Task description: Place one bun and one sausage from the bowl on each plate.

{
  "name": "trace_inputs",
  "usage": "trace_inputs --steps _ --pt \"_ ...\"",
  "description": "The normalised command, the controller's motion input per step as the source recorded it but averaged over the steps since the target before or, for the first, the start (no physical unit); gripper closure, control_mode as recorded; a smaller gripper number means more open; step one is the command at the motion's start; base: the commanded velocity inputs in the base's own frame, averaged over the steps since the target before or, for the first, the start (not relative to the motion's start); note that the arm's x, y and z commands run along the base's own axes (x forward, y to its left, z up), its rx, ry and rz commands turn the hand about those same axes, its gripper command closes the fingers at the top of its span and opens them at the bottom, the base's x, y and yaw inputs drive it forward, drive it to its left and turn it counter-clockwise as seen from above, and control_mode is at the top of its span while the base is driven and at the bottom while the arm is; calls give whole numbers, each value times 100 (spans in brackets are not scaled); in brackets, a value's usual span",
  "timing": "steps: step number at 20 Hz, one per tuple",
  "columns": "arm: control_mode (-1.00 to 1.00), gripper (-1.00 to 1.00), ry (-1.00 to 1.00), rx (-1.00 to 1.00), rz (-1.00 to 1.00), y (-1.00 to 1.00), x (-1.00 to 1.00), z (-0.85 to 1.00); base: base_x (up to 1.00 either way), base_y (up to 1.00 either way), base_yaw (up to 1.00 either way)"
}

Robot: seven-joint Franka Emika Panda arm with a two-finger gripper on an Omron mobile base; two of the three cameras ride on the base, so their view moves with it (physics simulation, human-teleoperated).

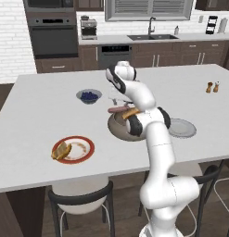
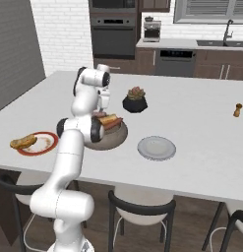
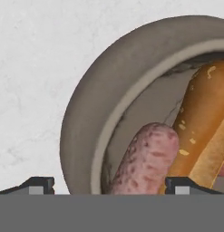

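Two dark fingertips (image 3: 41,185) sit wide apart at the bottom of the hand view, so the gripper (image 3: 109,186) is spread nearly full and holds nothing. Between the tips, lower centre of that frame, lies the end of a pinkish mottled sausage (image 3: 147,158); just to its right, touching or nearly so, a golden-brown bun (image 3: 202,118) runs up toward the right edge. Both rest inside the grey-brown stone bowl (image 3: 86,122), whose thick rim curves from the top right down the middle; pale speckled counter (image 3: 31,81) takes up the left. Left base view: bowl (image 1: 117,129) at frame centre, partly behind the white arm (image 1: 155,139), sausage (image 1: 117,109) and bun (image 1: 130,112) showing above its rim. Arm rises from lower right, folds at the elbow over the bowl, wrist bent forward and down above it. Red-rimmed plate (image 1: 85,150) at lower left carries one bun (image 1: 61,150) on its left edge. Pale grey plate (image 1: 183,128) sits right of the bowl, partly hidden by the arm. Right base view: grey plate (image 2: 156,147) centre, red-rimmed plate (image 2: 44,143) at left.
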Motion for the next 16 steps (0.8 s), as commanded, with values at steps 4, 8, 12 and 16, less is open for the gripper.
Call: trace_inputs --steps 4,8,12,16 --pt "-100 -100 10 -3 0 0 -40 0 0 0 0" --pt "-100 -100 1 -2 0 0 -19 0 0 0 0" --pt "-100 -100 0 -3 0 0 -15 -5 0 0 0" --pt "-100 -100 0 -6 0 1 -48 -14 0 0 0"
